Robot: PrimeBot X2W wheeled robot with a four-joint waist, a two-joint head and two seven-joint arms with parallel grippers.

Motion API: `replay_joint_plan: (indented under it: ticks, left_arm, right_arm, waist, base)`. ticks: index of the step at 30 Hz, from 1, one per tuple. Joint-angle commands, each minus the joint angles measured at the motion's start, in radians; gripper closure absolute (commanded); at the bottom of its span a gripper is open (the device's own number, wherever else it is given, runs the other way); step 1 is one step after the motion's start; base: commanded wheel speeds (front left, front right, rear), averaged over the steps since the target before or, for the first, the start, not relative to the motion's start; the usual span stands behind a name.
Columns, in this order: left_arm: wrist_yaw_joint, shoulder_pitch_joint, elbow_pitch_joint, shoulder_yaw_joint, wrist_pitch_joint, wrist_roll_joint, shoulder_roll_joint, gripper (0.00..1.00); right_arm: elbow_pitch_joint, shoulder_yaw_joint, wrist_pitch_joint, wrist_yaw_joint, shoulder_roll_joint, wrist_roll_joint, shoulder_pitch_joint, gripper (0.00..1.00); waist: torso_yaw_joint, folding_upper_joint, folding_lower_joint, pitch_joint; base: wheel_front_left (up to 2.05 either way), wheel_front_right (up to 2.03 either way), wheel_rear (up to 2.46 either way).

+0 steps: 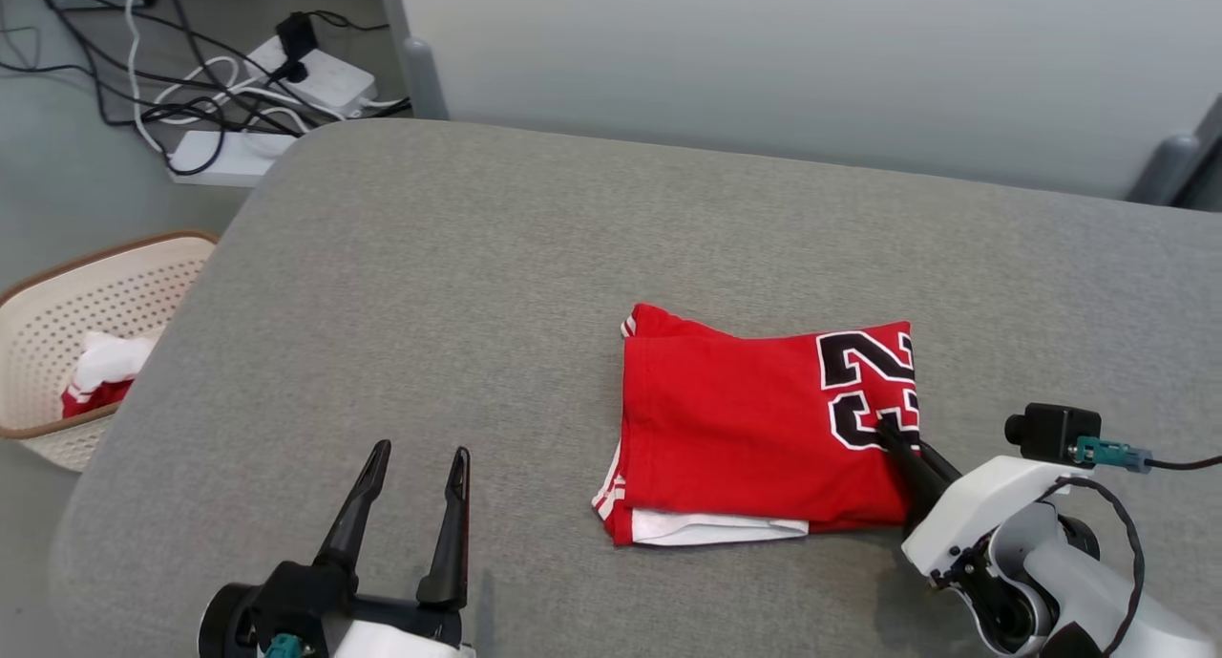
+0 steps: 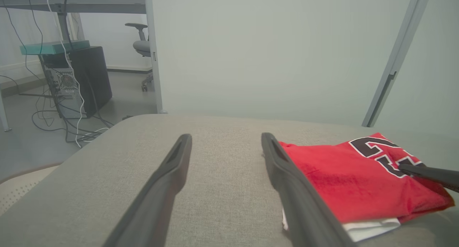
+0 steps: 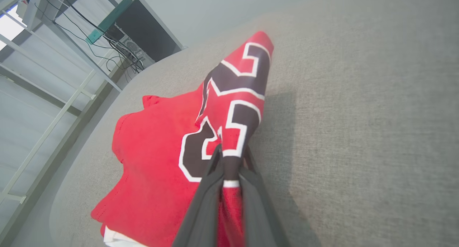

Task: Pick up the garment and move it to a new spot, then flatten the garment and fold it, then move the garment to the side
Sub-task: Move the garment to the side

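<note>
The garment [image 1: 745, 429] is a red jersey with a black, white-edged number, lying folded on the grey table [image 1: 477, 286], right of centre. A white layer shows under its near edge. My right gripper [image 1: 890, 435] is shut on the garment's right edge, by the number; in the right wrist view the red cloth [image 3: 229, 132] is pinched between the two dark fingers [image 3: 204, 200] and lifted into a ridge. My left gripper [image 1: 420, 462] stands open over bare table at the lower left, apart from the garment [image 2: 344, 175], with nothing between its fingers [image 2: 168, 175].
A cream perforated basket [image 1: 57, 305] with red and white cloth in it stands on the floor left of the table. Power strips and cables [image 1: 239, 85] lie on the floor at the far left. A pale wall panel [image 1: 764, 56] runs behind the table.
</note>
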Motion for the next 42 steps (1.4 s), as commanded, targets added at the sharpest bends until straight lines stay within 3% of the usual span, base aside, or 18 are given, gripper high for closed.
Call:
replay_joint_plan:
  ticks: [1, 23, 42]
  left_arm:
    - [-0.002, -0.062, -0.028, 0.032, -0.006, 0.001, 0.001, 0.00]
    - [-0.011, -0.094, -0.034, 0.029, -0.006, 0.020, 0.001, 0.00]
    - [-0.039, -0.113, -0.022, 0.045, -0.006, 0.049, 0.001, 0.00]
  right_arm:
    - [-0.016, 0.006, -0.021, 0.004, -0.013, -0.011, -0.025, 1.00]
    - [-0.051, -0.103, -0.031, 0.004, -0.023, -0.129, 0.008, 1.00]
    - [-0.104, -0.215, -0.031, 0.004, -0.005, -0.231, 0.084, 1.00]
  waist:
    - [-0.023, 0.0000, 0.0000, 0.005]
    - [-0.276, 0.0000, 0.0000, 0.026]
    - [-0.453, 0.0000, 0.0000, 0.038]
  base:
    - [0.00, 0.00, 0.00]
    - [0.00, 0.00, 0.00]
    - [0.00, 0.00, 0.00]
